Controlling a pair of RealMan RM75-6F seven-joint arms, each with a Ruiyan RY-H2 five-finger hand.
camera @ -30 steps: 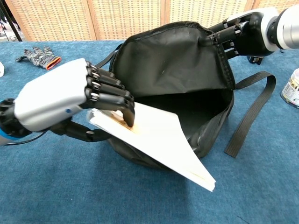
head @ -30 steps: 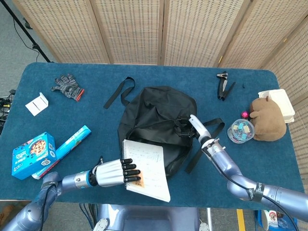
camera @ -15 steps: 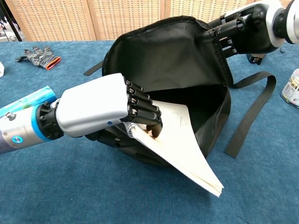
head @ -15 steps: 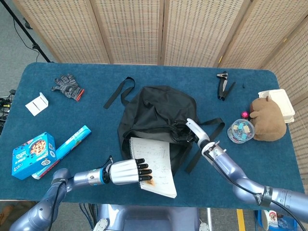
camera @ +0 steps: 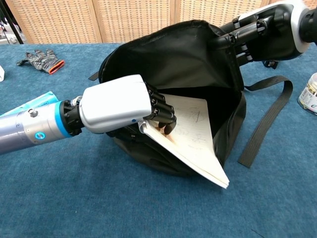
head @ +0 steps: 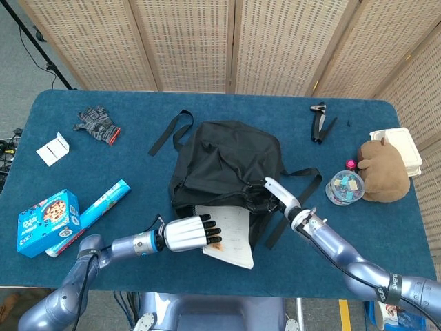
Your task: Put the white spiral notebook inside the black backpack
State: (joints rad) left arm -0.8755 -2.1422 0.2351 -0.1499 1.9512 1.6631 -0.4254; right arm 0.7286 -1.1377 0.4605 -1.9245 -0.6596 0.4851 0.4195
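Note:
The black backpack [head: 227, 162] lies mid-table with its mouth facing me, held open. My right hand [camera: 270, 32] grips the upper rim of the opening [head: 272, 193] and lifts it. My left hand [head: 186, 234] holds the white spiral notebook [head: 231, 234] by its spiral edge. In the chest view the left hand [camera: 124, 104] has the notebook [camera: 193, 136] tilted, its far part inside the backpack [camera: 173, 59] mouth and its near corner sticking out over the lower lip.
A blue snack box [head: 47, 222] and a blue tube box [head: 96, 207] lie left. A grey glove [head: 96, 124], a white box [head: 53, 149], a brown plush bear [head: 382, 169], a jar [head: 344, 187] and loose backpack straps [head: 169, 131] surround the bag.
My left hand has moved right and forward, pushing the notebook further into the backpack's mouth. My right hand keeps the rim raised, shifted slightly.

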